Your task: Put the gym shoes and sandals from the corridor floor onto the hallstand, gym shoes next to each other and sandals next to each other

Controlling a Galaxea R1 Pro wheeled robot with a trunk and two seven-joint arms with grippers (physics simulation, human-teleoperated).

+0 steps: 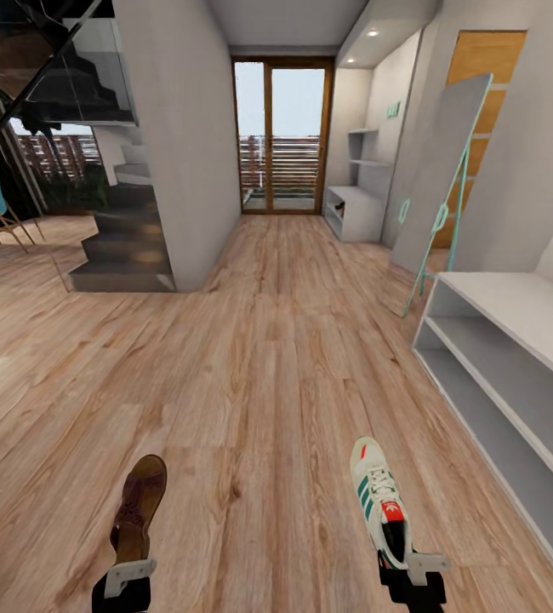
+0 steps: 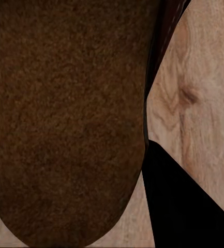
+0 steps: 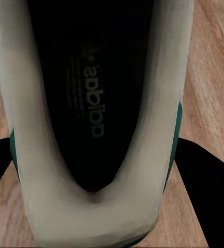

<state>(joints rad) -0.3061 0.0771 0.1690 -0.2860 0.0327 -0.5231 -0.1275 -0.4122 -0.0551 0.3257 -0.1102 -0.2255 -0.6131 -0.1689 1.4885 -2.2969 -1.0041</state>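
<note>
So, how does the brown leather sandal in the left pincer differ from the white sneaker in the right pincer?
The brown leather sandal is dark, flat and plain, while the white sneaker with green stripes is pale, taller and laced. The sandal is at the head view's left in the left pincer; the sneaker is at its right in the right pincer, nearer the pale grey shoe rack. Both are gripped at the heel end, toes pointing forward over the wood-plank floor.
</note>
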